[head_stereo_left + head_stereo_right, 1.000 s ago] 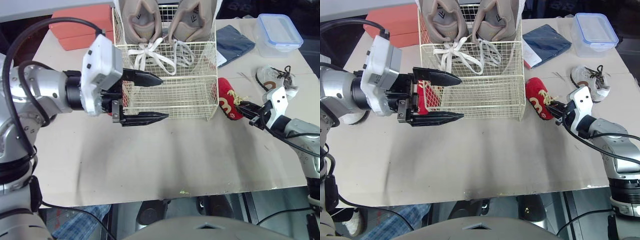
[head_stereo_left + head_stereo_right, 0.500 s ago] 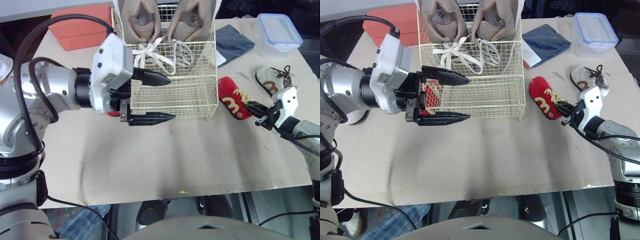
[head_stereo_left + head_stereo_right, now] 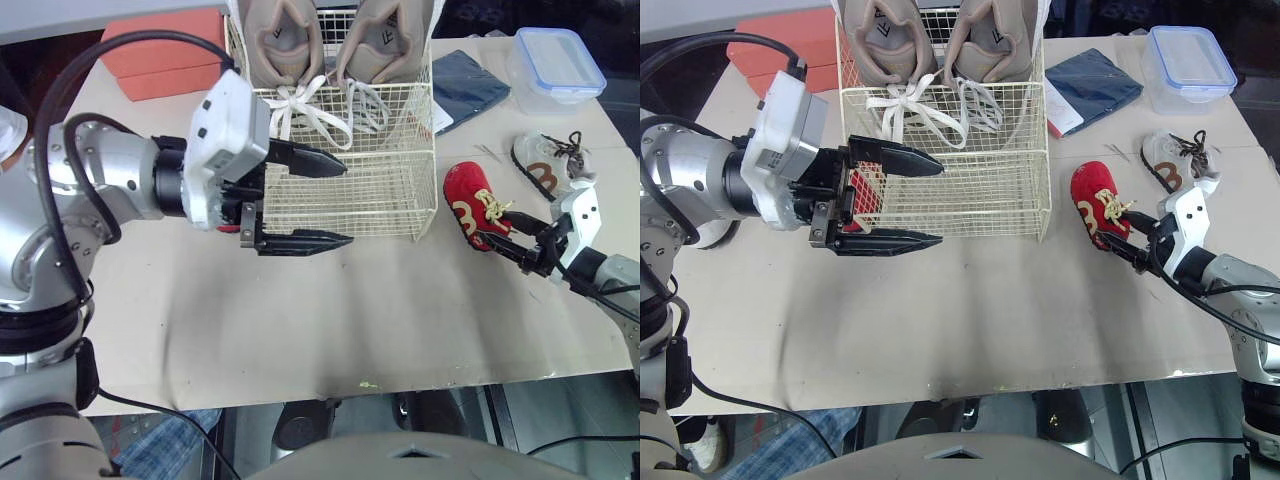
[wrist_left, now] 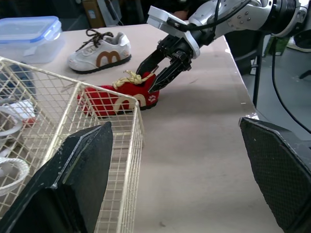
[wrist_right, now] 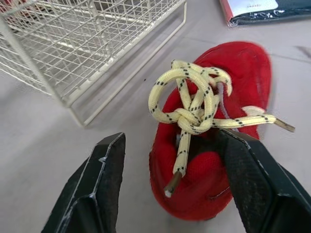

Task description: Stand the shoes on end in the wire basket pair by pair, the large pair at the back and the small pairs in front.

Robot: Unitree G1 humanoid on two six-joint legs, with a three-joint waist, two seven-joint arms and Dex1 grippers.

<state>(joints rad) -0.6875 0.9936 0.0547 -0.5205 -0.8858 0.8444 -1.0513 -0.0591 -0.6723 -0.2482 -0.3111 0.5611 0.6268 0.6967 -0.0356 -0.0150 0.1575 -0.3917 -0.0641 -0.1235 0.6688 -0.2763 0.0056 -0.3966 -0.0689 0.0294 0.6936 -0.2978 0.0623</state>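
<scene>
Done: large beige lace-up pair (image 3: 285, 40) upright at 12 o'clock in cream wire basket (image 3: 350, 190) | pending: small red shoe (image 3: 468, 205) and small white shoe (image 3: 545, 165) on table at basket's 3 o'clock | left gripper (image 3: 347, 204) spread, empty | right gripper (image 4: 146, 81) spread astride red shoe, not clamped

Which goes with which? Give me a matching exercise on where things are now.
Things:
1 beige shoes
2 white shoe
3 orange box
4 right gripper

Places:
a open around the red shoe
b table's far left corner
c on end at the basket's back
d lying near the tub

Pairs: 1-c, 2-d, 3-b, 4-a
</scene>
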